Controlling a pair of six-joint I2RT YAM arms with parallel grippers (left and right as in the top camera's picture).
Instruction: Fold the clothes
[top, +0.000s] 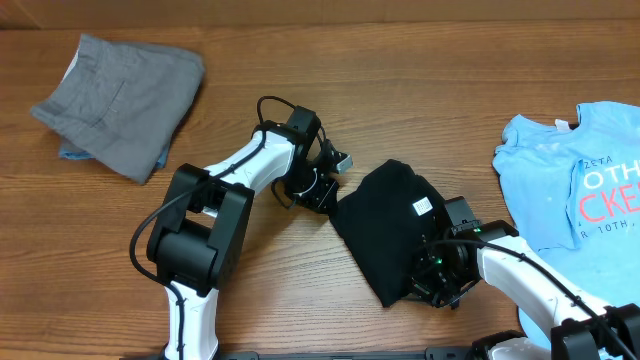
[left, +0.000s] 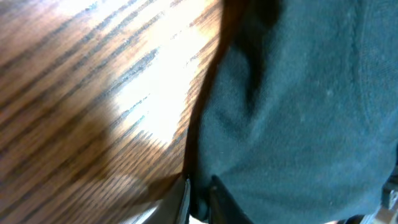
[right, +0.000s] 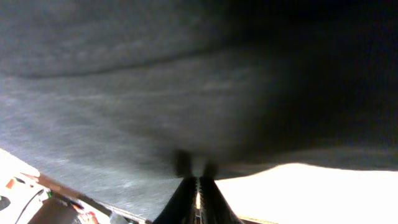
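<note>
1. the left gripper (left: 198, 198) has its jaws closed, pinching the left edge of the black t-shirt (top: 385, 225).
2. the right gripper (right: 198, 183) is clamped on the same shirt at its near right corner, and the fabric puckers just beyond the fingertips.
3. the shirt lies as a compact, folded bundle on the wooden table (top: 300, 60), near the middle and slightly right, with its white neck label (top: 422, 207) facing up.
4. grey shorts (top: 125, 100) lie folded on a stack at the far left.
5. a light blue printed tee (top: 580, 180) is spread at the right edge.
</note>
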